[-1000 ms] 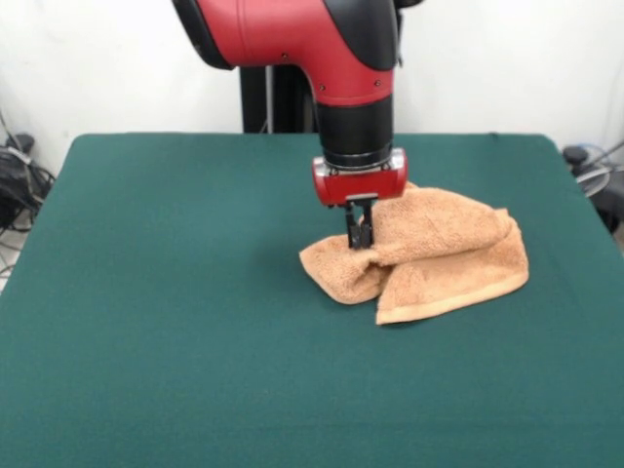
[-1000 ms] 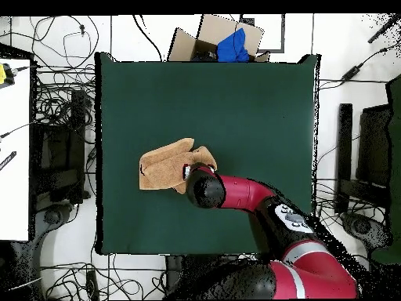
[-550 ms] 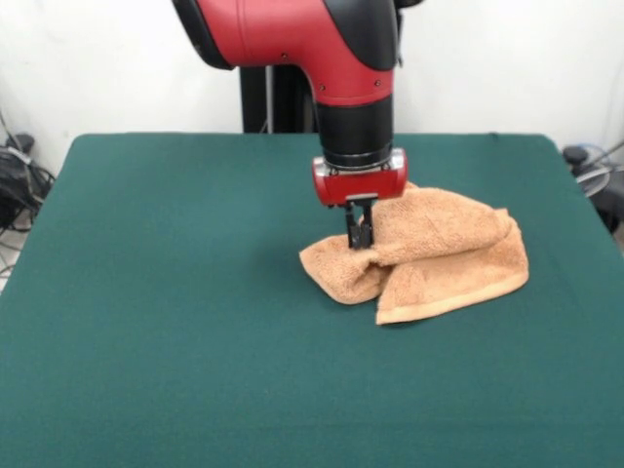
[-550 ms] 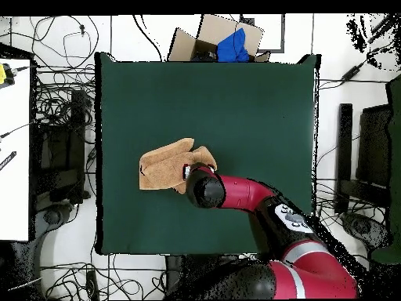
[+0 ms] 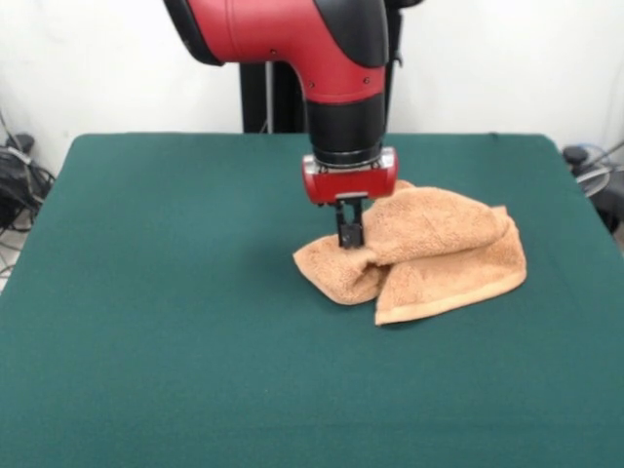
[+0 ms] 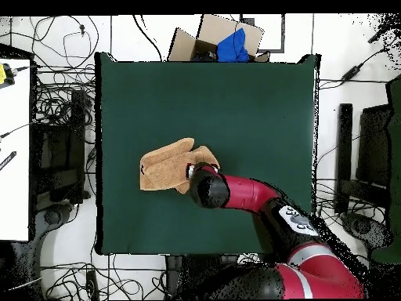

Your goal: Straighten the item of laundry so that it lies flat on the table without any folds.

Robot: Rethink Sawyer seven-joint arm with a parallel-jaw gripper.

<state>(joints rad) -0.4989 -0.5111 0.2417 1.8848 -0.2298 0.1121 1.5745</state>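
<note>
The table [image 5: 156, 322], covered in dark green cloth, fills most of the front view, and nothing lies on it but the towel. Around it in the overhead view the pale floor is strewn with black cables [image 6: 59, 102], and a cardboard box [image 6: 210, 35] holding something blue sits just beyond one table edge. A white surface [image 6: 14, 149] runs along the left side of that view.

The red and black arm [image 5: 312, 49] comes down over the middle of the table, its wrist hiding the far left part of the cloth heap in the front view; from overhead it covers one end of the heap.

The towel [image 5: 439, 253], light orange terry, lies bunched right of centre in the front view, folded over itself in thick rolls, with a hemmed edge along its near side.

The gripper [image 5: 350, 237] points straight down at the towel's left end, its jaws pinched together on a fold of the fabric.
</note>
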